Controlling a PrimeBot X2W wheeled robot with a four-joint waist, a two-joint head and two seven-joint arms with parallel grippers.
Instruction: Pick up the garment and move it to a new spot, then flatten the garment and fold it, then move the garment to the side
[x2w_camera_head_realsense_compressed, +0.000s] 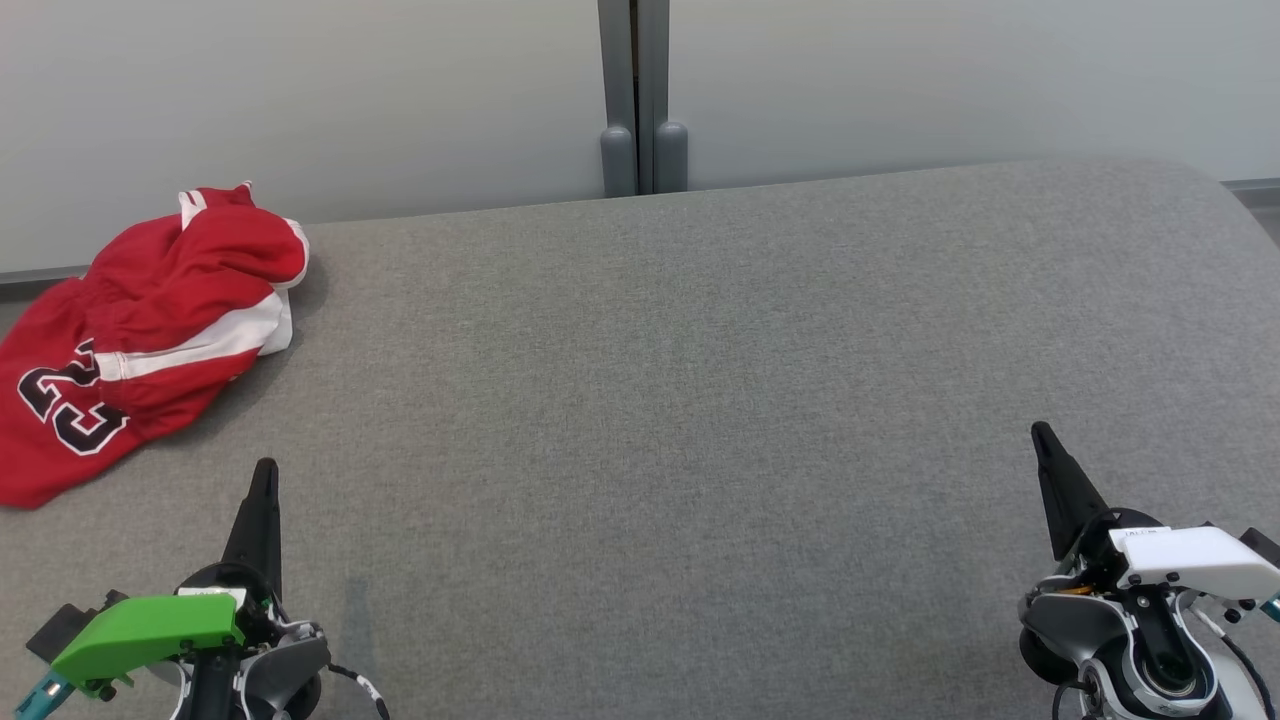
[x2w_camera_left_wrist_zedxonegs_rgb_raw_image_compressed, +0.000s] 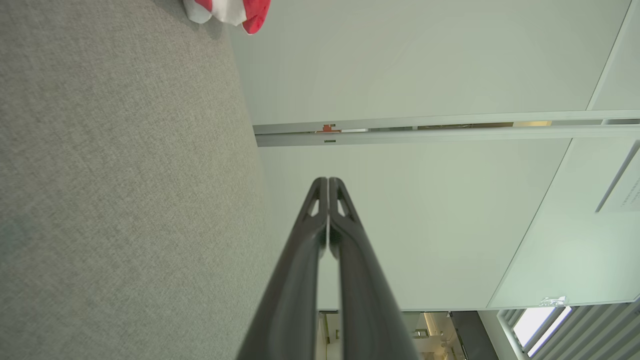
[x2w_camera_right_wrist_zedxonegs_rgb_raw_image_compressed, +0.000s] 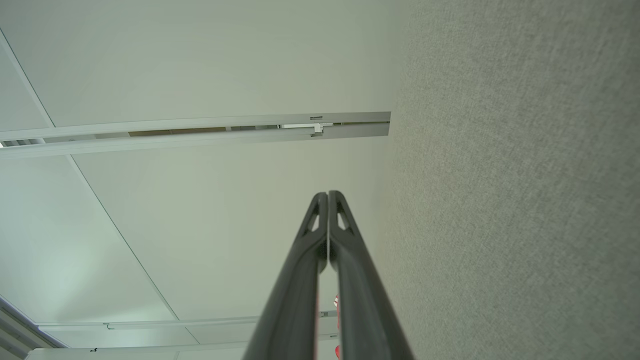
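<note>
The grey surface (x2w_camera_head_realsense_compressed: 640, 400) is carrying the crumpled red garment (x2w_camera_head_realsense_compressed: 140, 330) at its far left corner, while the left tool (x2w_camera_head_realsense_compressed: 265, 468) and right tool (x2w_camera_head_realsense_compressed: 1040, 433) are pointing forward, clenched and empty.

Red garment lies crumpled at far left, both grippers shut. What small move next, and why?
Probably open the left gripper and reach toward the crumpled red-and-white garment: it lies untouched on the grey fabric surface, nearer that gripper than the right gripper.
</note>
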